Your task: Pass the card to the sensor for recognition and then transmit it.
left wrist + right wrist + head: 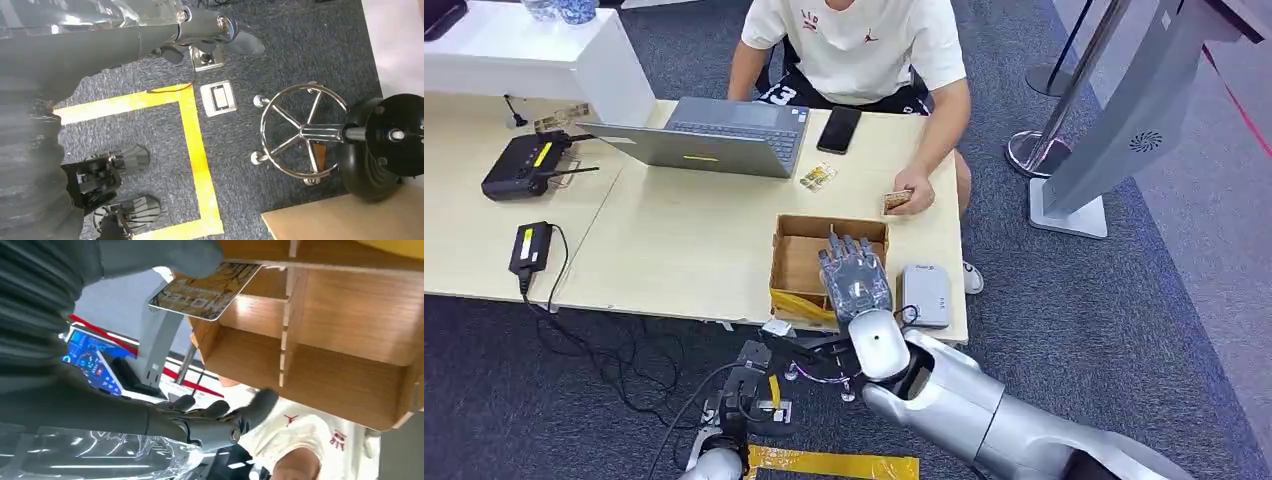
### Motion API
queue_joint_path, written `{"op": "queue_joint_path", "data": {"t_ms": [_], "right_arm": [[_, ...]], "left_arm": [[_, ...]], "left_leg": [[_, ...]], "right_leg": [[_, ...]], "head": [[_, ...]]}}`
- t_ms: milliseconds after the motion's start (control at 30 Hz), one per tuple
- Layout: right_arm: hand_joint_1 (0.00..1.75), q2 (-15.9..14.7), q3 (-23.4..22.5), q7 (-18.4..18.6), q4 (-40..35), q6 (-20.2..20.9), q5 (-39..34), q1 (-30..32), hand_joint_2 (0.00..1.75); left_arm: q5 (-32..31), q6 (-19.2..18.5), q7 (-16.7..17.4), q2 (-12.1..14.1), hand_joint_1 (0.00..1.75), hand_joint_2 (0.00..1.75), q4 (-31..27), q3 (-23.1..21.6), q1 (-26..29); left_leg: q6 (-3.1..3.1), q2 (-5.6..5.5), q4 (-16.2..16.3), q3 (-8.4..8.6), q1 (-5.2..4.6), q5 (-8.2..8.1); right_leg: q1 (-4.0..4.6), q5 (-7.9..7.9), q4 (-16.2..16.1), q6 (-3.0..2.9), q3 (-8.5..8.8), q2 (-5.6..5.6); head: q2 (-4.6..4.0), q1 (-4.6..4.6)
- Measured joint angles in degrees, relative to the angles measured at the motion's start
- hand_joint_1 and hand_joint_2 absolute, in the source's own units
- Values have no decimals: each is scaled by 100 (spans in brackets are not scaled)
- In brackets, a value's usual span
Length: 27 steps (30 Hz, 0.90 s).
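My right hand point(855, 277) hovers over the open cardboard box point(796, 262) at the table's near edge, fingers stretched forward. In the right wrist view a patterned card point(206, 289) sticks out by the box's wooden compartments point(320, 340). My thumb point(165, 257) lies over one edge of the card, while the dark fingers point(220, 415) stay spread well apart from it. The grey card sensor point(926, 294) lies on the table just right of the box. My left hand point(200, 27) hangs over the floor and holds nothing.
A person sits across the table and holds another card point(897, 200) in one hand. A laptop point(714, 135), a phone point(839, 128), loose cards point(818, 177) and a black router point(524, 163) lie on the table. A grey kiosk point(1124, 120) stands at the right.
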Motion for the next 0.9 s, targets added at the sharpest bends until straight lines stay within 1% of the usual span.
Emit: {"op": "queue_joint_path", "data": {"t_ms": [33,67,133,333,467,533,567,633,667,733,767,800,833,900], "right_arm": [[86,-4,0,0,0,-2,2,0,175],[105,-4,0,2,0,-2,4,0,175],[115,-7,0,4,11,-2,4,0,175],[117,-7,-2,15,44,-2,11,0,175],[115,-13,-4,37,46,4,9,0,175],[106,-17,-7,48,50,7,9,0,175],[98,-24,-9,52,50,9,4,0,175],[93,-44,-13,66,52,20,2,1,175],[86,-52,-22,66,52,26,0,1,175],[93,-57,-68,70,55,35,-7,5,175],[89,-59,-92,70,57,44,-7,5,175],[80,-63,-98,76,61,50,-7,5,175],[80,-70,-101,76,66,59,-7,7,175],[66,-87,-107,76,77,66,-9,9,175]], "left_arm": [[-2,2,0,0,0,175,-2,0,0],[-2,0,2,0,0,175,0,2,0],[-7,0,2,0,0,175,0,2,0],[-15,-9,17,0,0,175,0,0,0],[-20,-26,37,-2,0,175,0,2,0],[-28,-33,59,-2,0,175,0,2,0],[-37,-37,61,-2,0,175,0,0,0],[-42,-48,61,-2,0,175,0,0,0],[-44,-57,66,-2,0,175,0,2,-1],[-52,-63,72,-4,0,175,0,0,-1],[-55,-68,74,-4,0,175,0,2,-1],[-55,-72,77,-4,0,175,0,2,-1],[-57,-74,79,-4,0,175,0,0,-2],[-57,-77,79,-4,0,175,0,2,-2]], "left_leg": [[0,0,0,0,0,0],[0,0,0,0,0,0],[0,0,0,0,0,0],[0,0,0,0,0,0],[0,0,0,0,0,0],[0,0,0,0,0,0],[0,0,0,0,0,0],[0,0,0,0,0,0],[0,0,0,0,0,0],[0,0,0,0,0,0],[0,0,0,0,0,0],[0,0,0,0,0,0],[0,0,0,0,0,0],[0,0,0,0,0,0]], "right_leg": [[0,0,0,0,0,0],[0,0,0,0,0,0],[0,0,0,0,0,0],[0,0,0,0,0,0],[0,0,0,0,0,0],[0,0,0,0,0,0],[0,0,0,0,0,0],[0,0,0,0,0,-1],[0,0,0,0,0,0],[0,0,0,0,-1,0],[0,0,0,0,-1,0],[0,0,0,0,-1,0],[0,0,0,0,-1,0],[0,0,0,0,-1,0]], "head": [[0,0],[0,2],[0,0],[0,0],[0,0],[0,0],[0,0],[0,2],[0,0],[0,0],[0,0],[0,2],[0,0],[0,2]]}}
